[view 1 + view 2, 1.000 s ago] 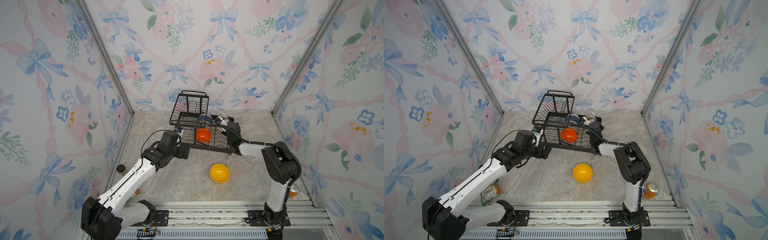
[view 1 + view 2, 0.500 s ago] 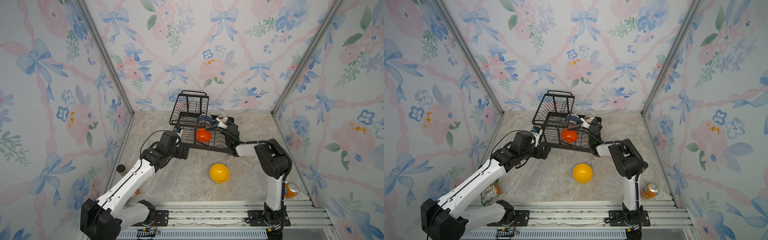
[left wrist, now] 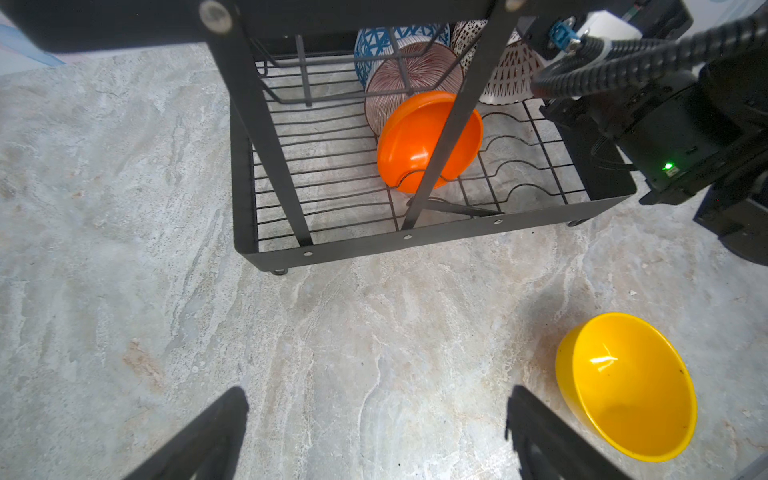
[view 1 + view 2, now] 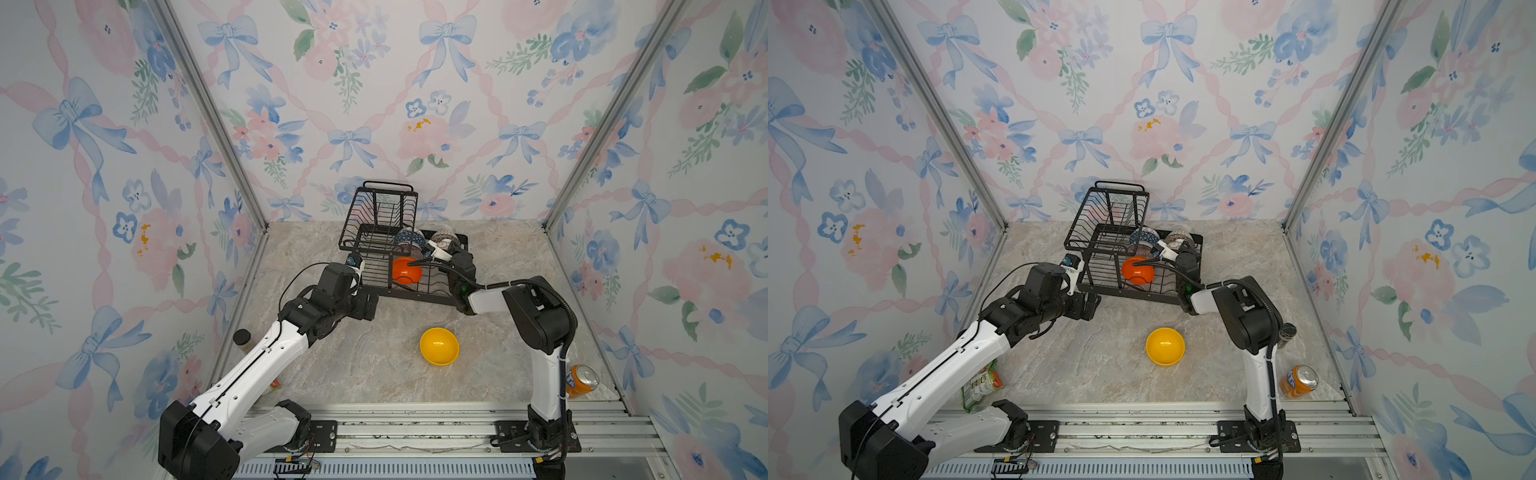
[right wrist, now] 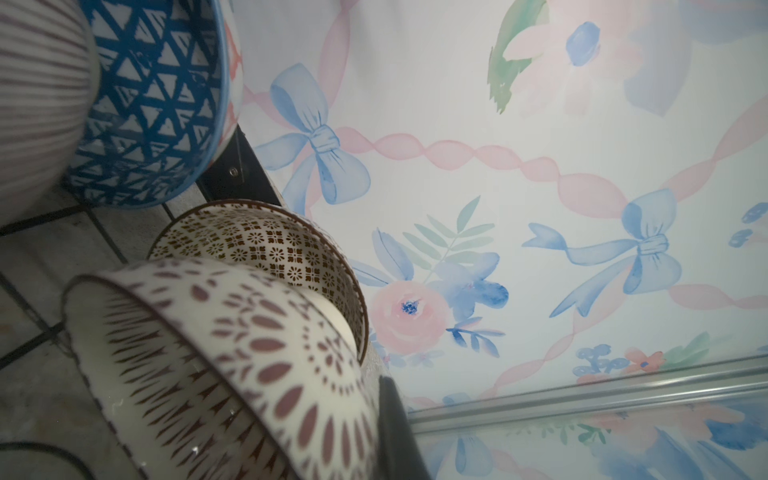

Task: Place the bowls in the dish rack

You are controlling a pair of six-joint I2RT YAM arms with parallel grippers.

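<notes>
The yellow bowl (image 4: 439, 346) is the only bowl outside the dish rack (image 4: 407, 293). It sits mouth up on the worktop (image 4: 332, 374), well in front of the rack's front rail, about midway between the left and right edges. Being round, it has no long axis to line up with; I judge the thin rim to be the only place to grip.

The other five bowls stand on edge in the rack's lower tier. The orange bowl (image 4: 406, 269) is nearest the front rail, with the pink striped bowl (image 3: 411, 79) and the blue triangle bowl (image 3: 374, 45) behind it. Two brown-and-white bowls are at the back right corner.

The left gripper (image 3: 376, 395) hangs over bare worktop just in front of the rack's front left corner. Its fingers are spread wide and hold nothing. From there the yellow bowl lies toward the right edge and nearer the front edge. The left arm reaches diagonally from the front left corner, its wrist bent so the gripper looks down at the worktop.

The right gripper (image 4: 434, 248) is inside the rack's right end, the arm folded back from a raised elbow. It is closed, apparently on the nearer brown-and-white bowl (image 5: 232, 365). One dark finger lies against that bowl's outer wall and the other is hidden. The second brown-and-white bowl (image 5: 266, 245) is just behind. So the free left gripper looks better placed for the yellow bowl.
</notes>
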